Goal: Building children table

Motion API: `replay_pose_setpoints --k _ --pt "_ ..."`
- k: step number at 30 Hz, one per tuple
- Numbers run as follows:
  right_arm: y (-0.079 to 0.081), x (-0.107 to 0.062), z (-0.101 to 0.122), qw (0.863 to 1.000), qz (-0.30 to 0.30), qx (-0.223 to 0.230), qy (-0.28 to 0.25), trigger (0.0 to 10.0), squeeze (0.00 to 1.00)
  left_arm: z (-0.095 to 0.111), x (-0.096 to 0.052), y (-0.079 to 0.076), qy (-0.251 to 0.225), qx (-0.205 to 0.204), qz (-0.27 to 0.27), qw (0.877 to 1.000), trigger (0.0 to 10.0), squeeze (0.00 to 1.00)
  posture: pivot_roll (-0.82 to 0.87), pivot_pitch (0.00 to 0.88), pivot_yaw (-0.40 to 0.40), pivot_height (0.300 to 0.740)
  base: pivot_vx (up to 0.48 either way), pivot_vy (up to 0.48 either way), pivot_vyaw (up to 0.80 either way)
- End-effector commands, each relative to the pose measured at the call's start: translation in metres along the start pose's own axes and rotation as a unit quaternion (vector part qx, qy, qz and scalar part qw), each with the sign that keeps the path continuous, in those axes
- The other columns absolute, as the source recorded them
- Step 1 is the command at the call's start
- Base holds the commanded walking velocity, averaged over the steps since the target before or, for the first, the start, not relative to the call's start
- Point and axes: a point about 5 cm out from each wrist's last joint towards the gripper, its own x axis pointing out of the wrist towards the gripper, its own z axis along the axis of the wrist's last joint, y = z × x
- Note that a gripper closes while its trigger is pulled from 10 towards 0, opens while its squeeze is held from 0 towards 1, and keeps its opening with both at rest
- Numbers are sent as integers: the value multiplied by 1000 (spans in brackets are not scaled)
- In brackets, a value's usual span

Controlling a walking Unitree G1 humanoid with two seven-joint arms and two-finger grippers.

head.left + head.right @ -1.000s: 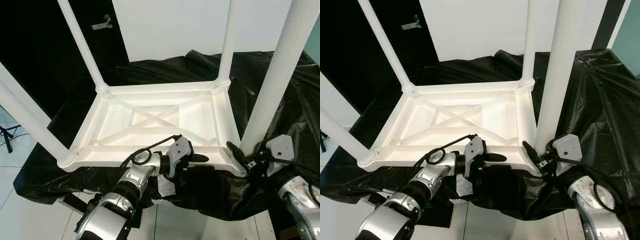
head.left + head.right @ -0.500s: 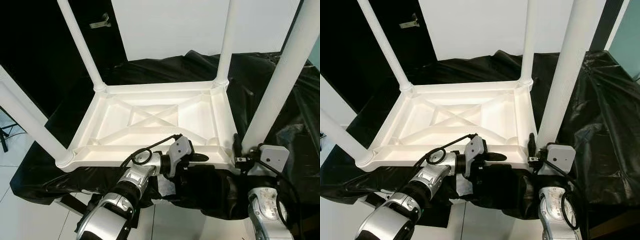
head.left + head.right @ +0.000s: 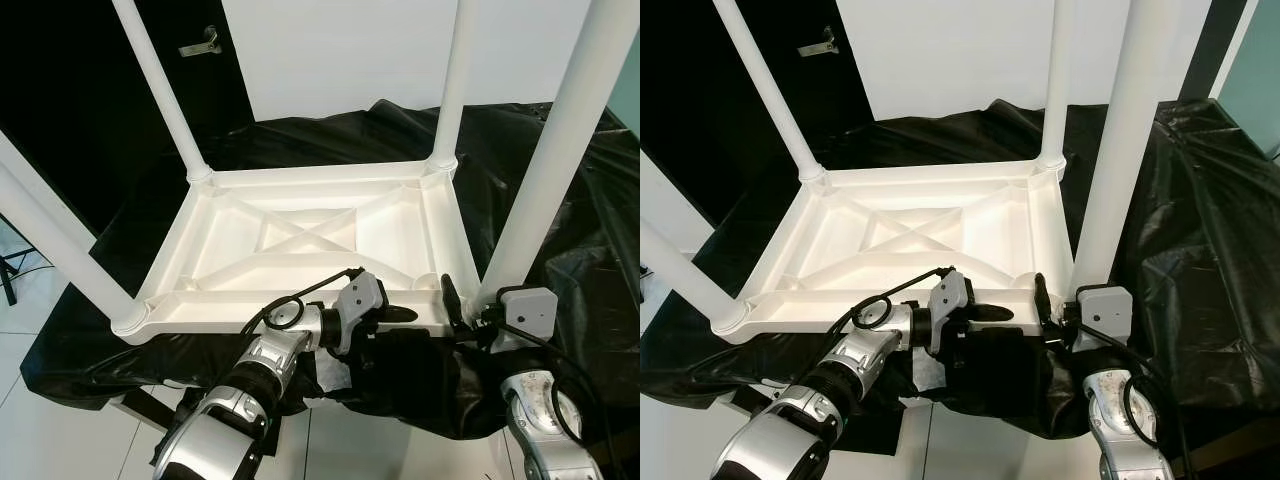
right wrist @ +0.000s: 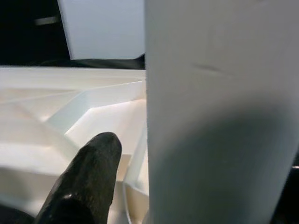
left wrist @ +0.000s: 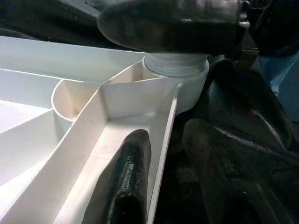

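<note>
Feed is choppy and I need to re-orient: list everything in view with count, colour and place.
Tabletop: one, white, upside down on the sheet, ribbed underside up.
Table legs: four, white, one standing up from each corner of the tabletop.
Plastic sheet: one, black, crumpled under and around the tabletop.
Wall panel: one, white, behind the tabletop.
Door handle: one, metal, on the dark surface at far left.
Floor: pale, below the sheet's near edge.
Left gripper: black fingers straddling the tabletop's near rim.
Right gripper: black fingers at the base of the near right leg.
</note>
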Motion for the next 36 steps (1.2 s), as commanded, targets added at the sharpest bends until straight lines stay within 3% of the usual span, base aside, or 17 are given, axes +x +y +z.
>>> replay_pose_setpoints --k 1,2,4,5,6,7,8,19,24,25,26,27,29,31,33,36 --pt "-5 8 7 999 46 2 -21 10000 0 -27 4 -19 51 -41 -47 997 10000 0 -187 2 73 740 0 0 0" --pt "-10 7 7 997 80 4 -17 9333 0 -27 4 -19 52 -41 -47 997 10000 0 -188 2 73 740 0 0 0" --pt "-12 7 7 995 99 7 -14 9333 0 -28 4 -19 52 -42 -47 997 10000 0 -188 2 73 740 0 0 0" --pt "-16 7 7 993 115 8 -9 7255 0 -28 4 -19 52 -42 -47 997 10000 0 -189 3 73 740 0 0 0" --pt "-16 7 7 993 115 8 -9 7255 0 -28 4 -19 52 -42 -47 997 10000 0 -189 3 73 740 0 0 0" --pt "-22 7 6 992 128 7 -3 4314 0 -28 4 -19 52 -42 -47 997 10000 0 -190 3 75 740 0 0 0" --pt "-26 7 6 990 142 9 3 0 0 -28 3 -19 53 -43 -47 997 10000 0 -189 5 77 740 0 0 0" --pt "-28 0 -3 975 219 6 35 0 0 -29 3 -19 53 -44 -44 997 10000 0 -188 7 73 740 0 0 0" --pt "-29 2 -9 984 171 41 39 0 0 -29 4 -20 52 -45 -44 997 10000 0 -191 5 74 740 0 0 0" --pt "-26 2 -13 991 118 43 35 0 0 -30 4 -20 52 -45 -45 997 10000 0 -189 4 72 740 0 0 0" --pt "-26 2 -13 991 118 43 35 0 0 -30 4 -20 52 -45 -45 997 10000 0 -189 4 72 740 0 0 0" --pt "-22 0 -16 998 37 46 33 0 0 -30 5 -20 52 -45 -45 997 10000 0 -190 5 72 740 0 0 0" --pt "-7 -7 -20 994 -85 52 40 0 0 -29 5 -20 50 -44 -44 997 10000 0 -176 6 69 740 0 0 0" --pt "-7 -7 -20 994 -85 52 40 0 0 -29 5 -20 50 -44 -44 997 10000 0 -176 6 69 740 0 0 0" --pt "1 -7 -20 987 -144 59 49 0 0 -28 6 -20 49 -43 -44 997 10000 0 -173 5 71 740 0 0 0" --pt "2 -3 -19 981 -177 68 51 0 0 -29 5 -20 50 -43 -44 997 10000 0 -170 3 71 740 0 0 0"
